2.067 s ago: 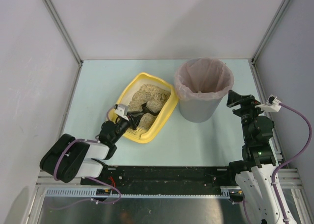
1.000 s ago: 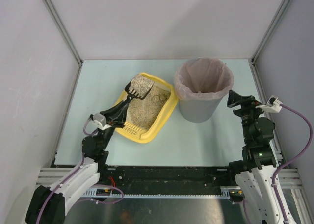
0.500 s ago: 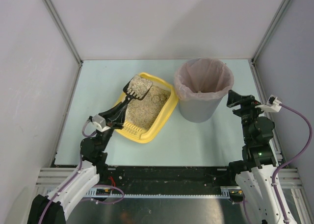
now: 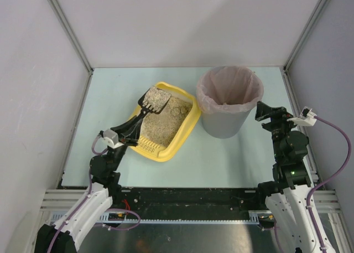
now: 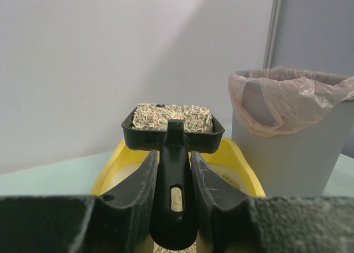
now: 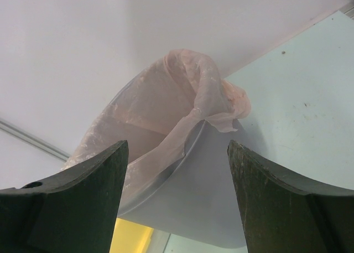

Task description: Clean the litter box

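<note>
the litter box (image 4: 186, 132), a shallow yellow tray, sits left of centre in the top view, lying at a slant on the pale tabletop (image 4: 110, 92). its slotted lip is at the lower left end and beige litter (image 4: 166, 125) covers its floor. in the left wrist view its yellow rim (image 5: 238, 161) shows low in the middle of the frame.

the left claw (image 4: 128, 132) is at the lower left end of the box, pinching the handle of a black scoop (image 4: 156, 99). in the left wrist view its fingers (image 5: 145, 178) press on either side of that handle, and the claw (image 5: 172, 170) holds the scoop (image 5: 172, 132) level. the scoop head is heaped with beige pellets and hangs over the upper left end of the box.

a grey round bin (image 4: 229, 101) with a pinkish liner stands just right of the box, near the centre of the top view. the right claw (image 4: 266, 113) is just beside the bin's right wall. whether they touch cannot be told. in the right wrist view the claw (image 6: 177, 153) is spread wide with nothing in it, and the bin (image 6: 185, 178) fills the gap behind.
</note>
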`<state>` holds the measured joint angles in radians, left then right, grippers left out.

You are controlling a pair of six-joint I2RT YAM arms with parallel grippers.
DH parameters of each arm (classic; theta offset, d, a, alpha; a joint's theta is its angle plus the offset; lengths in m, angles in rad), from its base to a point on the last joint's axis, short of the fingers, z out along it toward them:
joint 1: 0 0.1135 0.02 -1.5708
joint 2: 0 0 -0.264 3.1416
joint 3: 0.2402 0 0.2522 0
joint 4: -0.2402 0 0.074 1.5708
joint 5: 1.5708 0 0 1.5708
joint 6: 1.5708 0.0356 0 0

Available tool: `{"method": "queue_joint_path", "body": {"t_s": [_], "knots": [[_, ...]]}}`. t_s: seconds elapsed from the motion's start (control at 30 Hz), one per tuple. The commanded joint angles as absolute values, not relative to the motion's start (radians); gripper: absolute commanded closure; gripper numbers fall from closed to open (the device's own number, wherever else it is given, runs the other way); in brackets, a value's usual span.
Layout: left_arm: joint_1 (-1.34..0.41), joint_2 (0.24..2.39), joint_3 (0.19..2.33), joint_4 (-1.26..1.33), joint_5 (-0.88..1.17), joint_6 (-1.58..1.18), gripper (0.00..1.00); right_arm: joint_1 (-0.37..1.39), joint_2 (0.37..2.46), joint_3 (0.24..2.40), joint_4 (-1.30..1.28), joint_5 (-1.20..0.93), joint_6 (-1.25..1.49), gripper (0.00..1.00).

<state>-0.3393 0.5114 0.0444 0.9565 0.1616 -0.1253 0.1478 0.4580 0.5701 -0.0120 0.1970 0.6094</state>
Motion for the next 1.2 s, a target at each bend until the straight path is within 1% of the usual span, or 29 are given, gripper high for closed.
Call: {"method": "queue_joint_path", "body": {"t_s": [0.0,0.03,0.07,0.1,0.2,0.27,0.3,0.37,0.4,0.43,0.47,0.57,0.6,0.63,0.67,0.77,0.87,0.97,1.0,1.07,1.17], "knots": [[-0.324,0.502,-0.118,1.005,0.184,-0.147,1.0,0.156,0.454,0.574,0.035,0.21,0.607,0.23],[-0.319,0.497,-0.124,1.005,0.175,-0.159,1.0,0.156,0.453,0.575,0.034,0.209,0.607,0.23],[-0.319,0.5,-0.115,1.005,0.24,-0.166,1.0,0.153,0.453,0.574,0.034,0.209,0.609,0.23],[-0.319,0.506,-0.109,1.003,0.245,-0.167,1.0,0.153,0.451,0.574,0.034,0.209,0.607,0.23],[-0.301,0.45,-0.144,0.997,0.167,-0.19,1.0,0.152,0.445,0.575,0.029,0.213,0.604,0.23],[-0.299,0.459,-0.118,0.989,0.25,-0.202,1.0,0.153,0.437,0.575,0.028,0.218,0.601,0.23],[-0.299,0.466,-0.115,0.986,0.258,-0.209,1.0,0.153,0.436,0.575,0.026,0.224,0.6,0.23],[-0.287,0.436,-0.147,0.985,0.194,-0.221,1.0,0.153,0.437,0.575,0.023,0.224,0.601,0.23],[-0.285,0.428,-0.147,0.985,0.193,-0.238,1.0,0.153,0.437,0.575,0.023,0.219,0.6,0.23],[-0.285,0.428,-0.14,0.983,0.265,-0.241,1.0,0.153,0.437,0.575,0.025,0.218,0.598,0.23],[-0.285,0.439,-0.123,0.98,0.27,-0.236,1.0,0.153,0.434,0.575,0.026,0.219,0.597,0.23],[-0.261,0.407,-0.135,0.957,0.193,-0.247,1.0,0.153,0.434,0.575,0.02,0.225,0.597,0.23],[-0.259,0.416,-0.124,0.956,0.234,-0.247,1.0,0.153,0.433,0.575,0.021,0.222,0.598,0.23],[-0.261,0.435,-0.108,0.954,0.336,-0.247,1.0,0.153,0.434,0.575,0.023,0.222,0.597,0.23],[-0.261,0.458,-0.082,0.951,0.348,-0.245,1.0,0.153,0.434,0.574,0.023,0.224,0.595,0.23],[-0.244,0.445,-0.121,0.95,0.246,-0.264,1.0,0.153,0.439,0.575,0.018,0.219,0.598,0.23],[-0.242,0.445,-0.097,0.945,0.334,-0.276,1.0,0.153,0.431,0.575,0.02,0.233,0.589,0.23],[-0.204,0.364,-0.118,0.931,0.259,-0.301,1.0,0.153,0.433,0.574,0.012,0.238,0.589,0.23],[-0.204,0.354,-0.114,0.931,0.287,-0.299,1.0,0.153,0.433,0.575,0.015,0.236,0.586,0.23],[-0.204,0.408,-0.078,0.911,0.359,-0.281,1.0,0.153,0.434,0.574,0.018,0.238,0.586,0.23],[-0.196,0.43,-0.106,0.911,0.305,-0.293,1.0,0.155,0.442,0.574,0.017,0.23,0.592,0.23]]}}
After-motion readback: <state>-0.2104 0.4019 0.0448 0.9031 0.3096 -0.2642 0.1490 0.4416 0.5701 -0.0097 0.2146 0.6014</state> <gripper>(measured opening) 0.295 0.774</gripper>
